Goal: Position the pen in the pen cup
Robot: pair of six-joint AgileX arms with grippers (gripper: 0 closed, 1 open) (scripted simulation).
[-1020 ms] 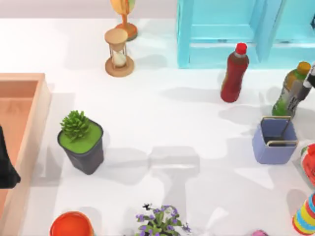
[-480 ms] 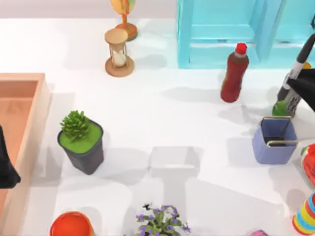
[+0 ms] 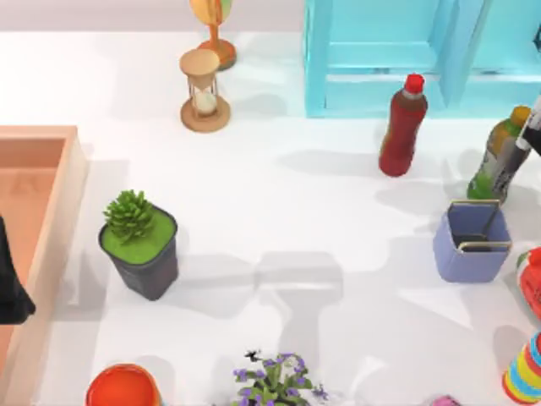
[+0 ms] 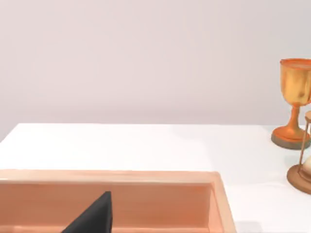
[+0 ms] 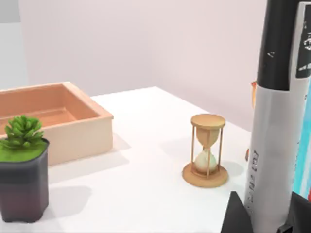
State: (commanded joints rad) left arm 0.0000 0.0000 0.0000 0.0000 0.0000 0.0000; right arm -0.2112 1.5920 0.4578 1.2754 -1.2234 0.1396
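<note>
Nearest the top camera's lower edge: an orange-red round thing (image 3: 123, 386), a purple flowering plant (image 3: 277, 381), and a rainbow-striped object (image 3: 524, 372) at the right edge, with a red item (image 3: 532, 279) just above it.

Our left gripper (image 3: 12, 283) sits parked at the table's left edge over the wooden tray (image 3: 51, 220). One dark fingertip shows in the left wrist view above the tray floor; we cannot tell whether it is wide or narrow.

Dark grey plant pot (image 3: 142, 245) with a green succulent stands just right of the tray.

The pen cup (image 3: 472, 241) stands on the right side, upright, with only a dark shadow inside.

The pen (image 3: 517, 159) is above and behind the cup, at the right edge of the top view, tilted, lower tip near the cup's far rim, overlapping the green bottle (image 3: 499, 152). In the right wrist view the pen (image 5: 282, 121) stands close to the lens, white-grey section below, black above, with our right gripper's (image 5: 265, 216) dark fingers on either side of its base, clamped on it.

Further back: red bottle (image 3: 402, 125), hourglass (image 3: 204, 90), a gold goblet (image 3: 213, 34) behind it, and a turquoise cabinet (image 3: 414, 55) at the far right.
</note>
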